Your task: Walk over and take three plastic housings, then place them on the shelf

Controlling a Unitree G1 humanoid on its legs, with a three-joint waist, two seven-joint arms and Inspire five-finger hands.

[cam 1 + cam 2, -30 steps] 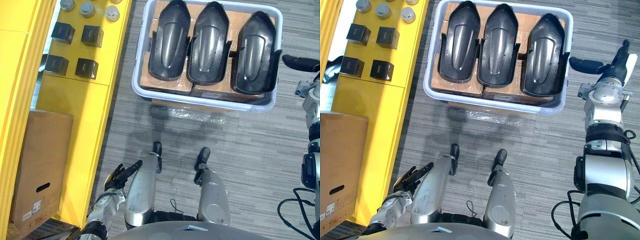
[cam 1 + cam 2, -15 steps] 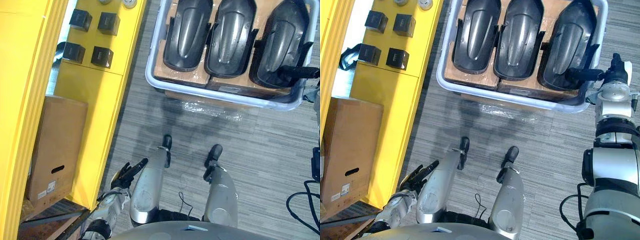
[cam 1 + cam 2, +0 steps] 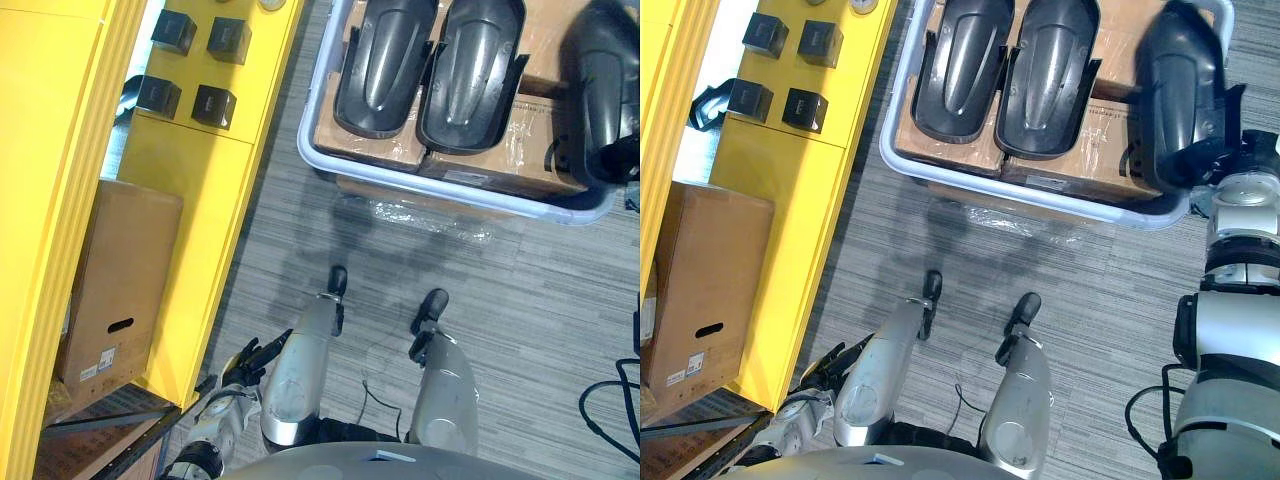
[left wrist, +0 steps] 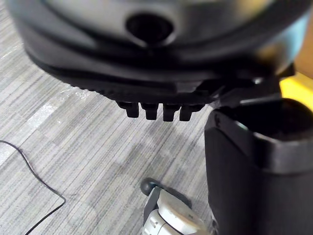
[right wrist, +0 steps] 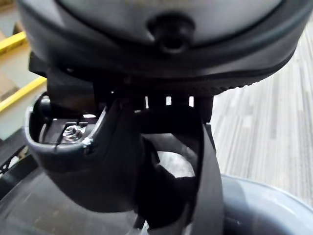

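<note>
While carpet (image 3: 280,230) lies bare between yellow shelf (image 3: 190,200) at 9 o'clock and bin (image 3: 1040,196) at 1 o'clock, 2 housings (image 3: 385,60) rest inside; right hand (image 5: 93,156) grips a 3rd housing (image 3: 1175,80); left hand (image 3: 245,358) hangs slack-fingered.

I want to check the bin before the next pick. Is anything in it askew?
Yes. The rightmost housing is out of line with the other two housings. It is tilted, and its near end overlaps the rim of the grey bin, where the right hand grips it. It looks mid-lift rather than misplaced.
</note>
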